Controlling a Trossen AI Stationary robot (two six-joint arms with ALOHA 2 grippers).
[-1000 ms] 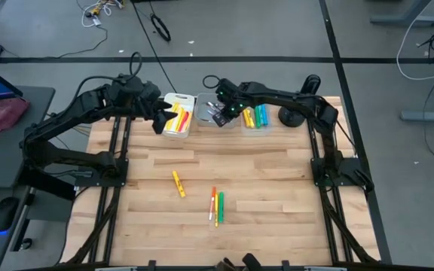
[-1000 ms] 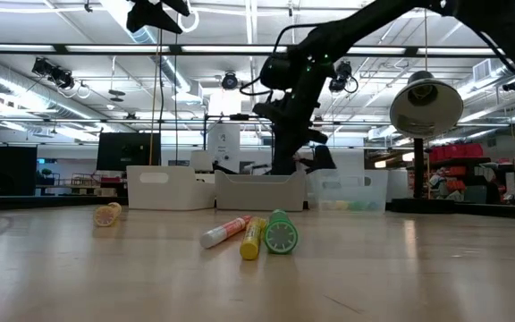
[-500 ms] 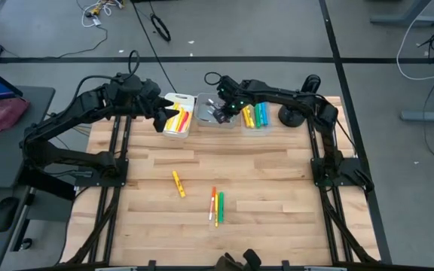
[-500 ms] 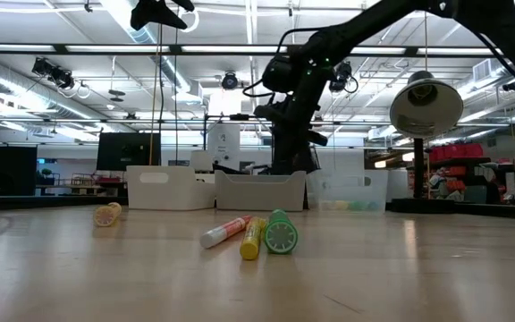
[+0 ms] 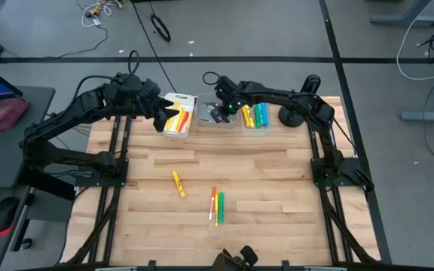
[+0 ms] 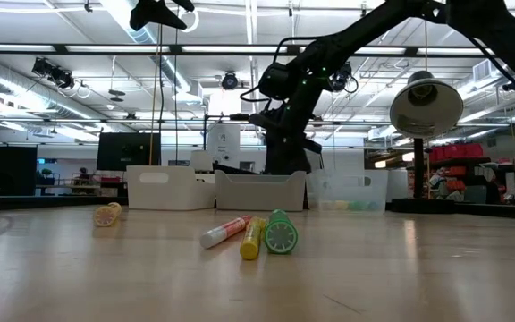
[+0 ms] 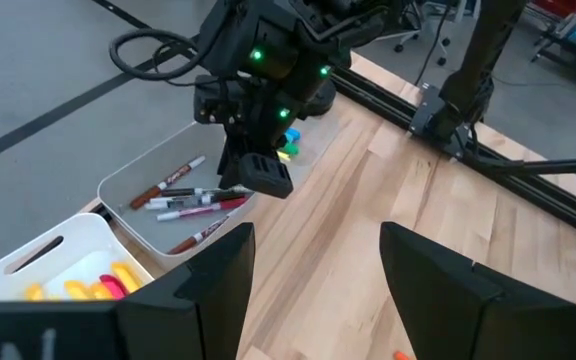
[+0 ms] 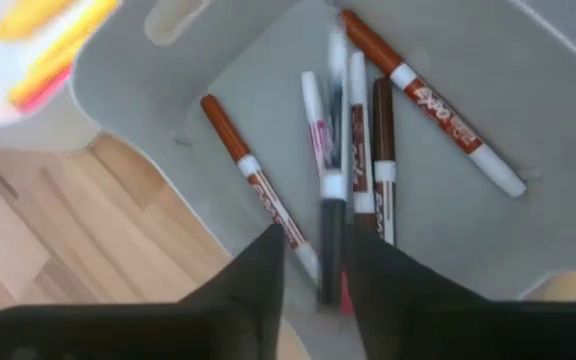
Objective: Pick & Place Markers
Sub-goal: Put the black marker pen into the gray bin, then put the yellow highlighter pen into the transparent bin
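My right tool (image 5: 218, 114) hangs over the grey bin (image 5: 208, 119) at the counter's (image 5: 262, 181) twelve o'clock edge, fingers slightly parted, holding nothing, above the dark markers (image 8: 353, 150). My left tool (image 5: 159, 120) hovers open and empty at the white bin (image 5: 183, 100). Loose markers (image 5: 216, 205) lie toward six o'clock.

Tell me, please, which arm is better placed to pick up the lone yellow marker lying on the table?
Probably the left. The yellow marker lies on the left half of the table, and the left gripper hovers open by the white bin. The right gripper is down in the grey bin, farther away.
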